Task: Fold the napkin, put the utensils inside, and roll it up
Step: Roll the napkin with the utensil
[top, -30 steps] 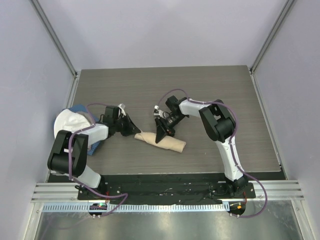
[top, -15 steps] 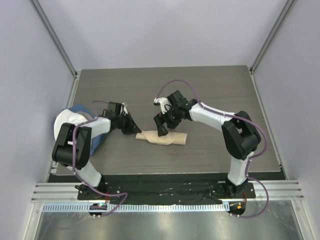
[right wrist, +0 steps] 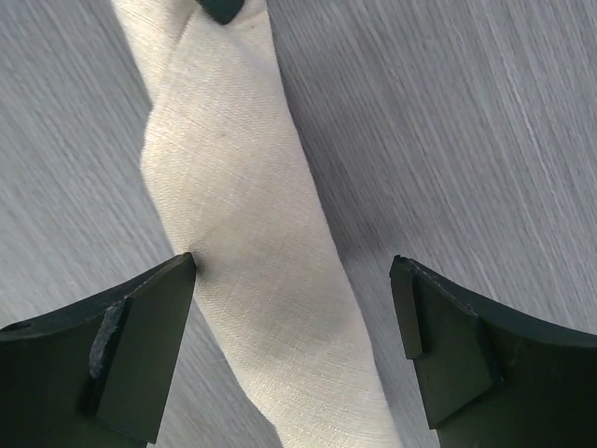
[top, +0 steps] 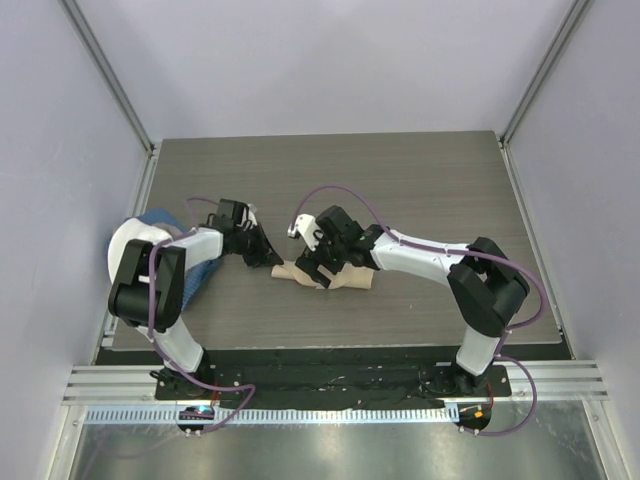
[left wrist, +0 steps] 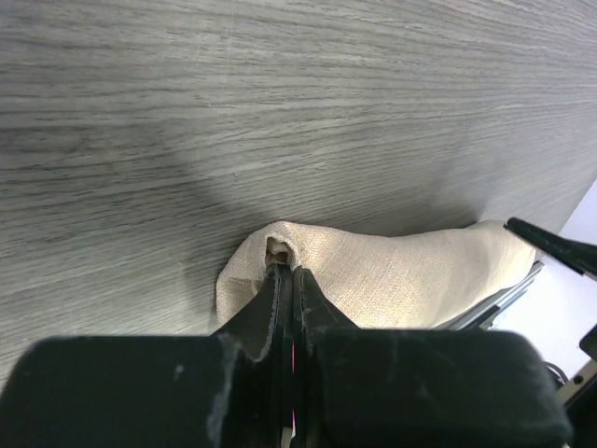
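The beige napkin (top: 335, 277) lies rolled into a short tube on the wood-grain table (top: 420, 180), slightly left of the middle. My left gripper (top: 273, 258) is shut, and its tips (left wrist: 287, 271) press against the left end of the roll (left wrist: 401, 275). A fold of cloth is pinched between the tips. My right gripper (top: 310, 266) hangs low over the roll's left half, open wide. Its fingers (right wrist: 140, 327) stand on either side of the napkin (right wrist: 242, 205) without gripping it. The utensils are hidden.
A white round dish (top: 128, 248) and a blue cloth (top: 157, 216) sit at the table's left edge, behind my left arm. Grey walls enclose the table on three sides. The dark rail holding the arm bases runs along the near edge (top: 330, 352).
My right gripper has opened wide and risen a little over the roll. The roll shifted a little. My left gripper stayed shut at the roll's end.
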You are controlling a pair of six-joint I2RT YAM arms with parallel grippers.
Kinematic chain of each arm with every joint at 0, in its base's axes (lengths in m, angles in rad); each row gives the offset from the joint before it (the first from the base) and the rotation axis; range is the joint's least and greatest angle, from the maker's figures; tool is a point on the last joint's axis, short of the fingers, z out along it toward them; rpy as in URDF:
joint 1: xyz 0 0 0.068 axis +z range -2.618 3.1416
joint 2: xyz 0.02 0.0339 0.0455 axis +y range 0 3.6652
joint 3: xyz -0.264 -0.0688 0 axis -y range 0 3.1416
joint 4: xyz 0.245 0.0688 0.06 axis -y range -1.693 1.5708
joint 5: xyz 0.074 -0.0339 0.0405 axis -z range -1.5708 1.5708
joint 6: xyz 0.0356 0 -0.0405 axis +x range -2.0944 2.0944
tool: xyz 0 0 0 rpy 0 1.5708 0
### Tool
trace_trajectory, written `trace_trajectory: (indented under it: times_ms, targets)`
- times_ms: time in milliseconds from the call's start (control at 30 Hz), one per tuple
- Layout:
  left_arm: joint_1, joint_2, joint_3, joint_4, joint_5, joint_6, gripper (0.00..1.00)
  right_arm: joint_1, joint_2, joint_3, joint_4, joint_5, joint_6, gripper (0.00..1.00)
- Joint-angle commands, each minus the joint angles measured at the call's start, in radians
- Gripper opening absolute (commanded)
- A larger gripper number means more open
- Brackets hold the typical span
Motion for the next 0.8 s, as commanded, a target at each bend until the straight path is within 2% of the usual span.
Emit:
trace_trajectory:
  times_ms: [0, 500, 767]
  targets:
    - [0.006, 0.017, 0.036, -0.032, 0.006, 0.028, 0.00, -0.001, 0.026, 0.018, 0.039, 0.014, -0.054, 0.94]
    - [0.007, 0.068, 0.091, -0.060, 0.000, 0.043, 0.00, -0.001, 0.046, 0.035, -0.004, -0.084, -0.047, 0.93]
    - [0.009, 0.103, 0.145, -0.088, 0.000, 0.057, 0.00, -0.002, 0.077, 0.042, -0.015, -0.055, -0.054, 0.93]
